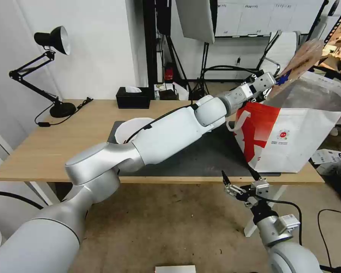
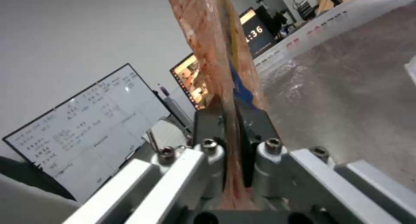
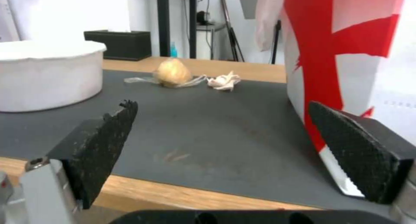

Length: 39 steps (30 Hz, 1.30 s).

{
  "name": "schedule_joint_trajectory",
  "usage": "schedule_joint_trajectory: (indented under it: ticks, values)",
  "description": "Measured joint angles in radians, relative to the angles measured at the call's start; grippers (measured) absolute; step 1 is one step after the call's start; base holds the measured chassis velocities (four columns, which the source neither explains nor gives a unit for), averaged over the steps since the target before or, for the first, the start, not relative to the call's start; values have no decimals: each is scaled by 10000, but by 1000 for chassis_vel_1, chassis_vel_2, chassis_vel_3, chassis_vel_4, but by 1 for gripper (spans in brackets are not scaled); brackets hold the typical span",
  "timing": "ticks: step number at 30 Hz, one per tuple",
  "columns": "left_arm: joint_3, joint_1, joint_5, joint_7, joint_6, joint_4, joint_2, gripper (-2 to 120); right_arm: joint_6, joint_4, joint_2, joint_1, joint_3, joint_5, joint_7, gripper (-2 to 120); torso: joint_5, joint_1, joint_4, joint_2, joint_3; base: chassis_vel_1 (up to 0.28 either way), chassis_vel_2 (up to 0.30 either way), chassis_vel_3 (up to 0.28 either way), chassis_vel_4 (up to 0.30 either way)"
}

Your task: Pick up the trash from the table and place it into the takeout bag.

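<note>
My left arm reaches across the table (image 1: 45, 148) to the top of the white-and-red takeout bag (image 1: 291, 136). There my left gripper (image 1: 271, 85) is shut on a clear plastic bag (image 1: 303, 60), sticking up over the takeout bag's foil-lined opening. In the left wrist view the red-smeared plastic bag stands pinched in the left gripper (image 2: 232, 120). The white bowl (image 1: 130, 127) sits on the dark mat (image 1: 201, 159), partly behind my arm. My right gripper (image 1: 240, 178) is open at the front edge. Its view shows the bowl (image 3: 47, 74), a beige lump (image 3: 173, 72) and a crumpled napkin (image 3: 223, 81).
A black tissue box (image 1: 132, 98) stands at the table's back edge, and a black desk lamp (image 1: 53, 41) at the back left. The bag (image 3: 346, 38) rises close to my right gripper (image 3: 225, 133). Stands, cables and a monitor are behind the table.
</note>
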Motion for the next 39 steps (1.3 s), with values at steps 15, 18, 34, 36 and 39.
schedule_joint_trajectory:
  ticks: [15,18,34,36,39]
  values:
    - [214,-166,-1317,-636,545,-1430,806,59,-32,511,205,-515,405,31,1,100,-1,0,-2,0,-1,0,0,0,0]
    - [158,130,-1689,-1174,954,-2714,2003,74,-39,715,145,-583,523,58,5,100,-3,0,-2,0,-1,0,0,0,0]
    - [-4568,7664,-320,-2150,1161,-8583,7095,100,-3,1224,22,-1096,1242,-9,6,100,-12,-1,2,2,-2,0,0,0,0]
    - [-6250,10033,485,-1836,1000,-9243,7275,100,8,1253,73,-1149,1327,-11,2,100,-7,-2,3,2,-2,0,0,0,0]
    - [-7559,11835,1194,-1679,713,-9683,7117,100,24,1277,164,-1235,1392,-47,-5,100,-2,-2,2,2,-3,0,0,0,0]
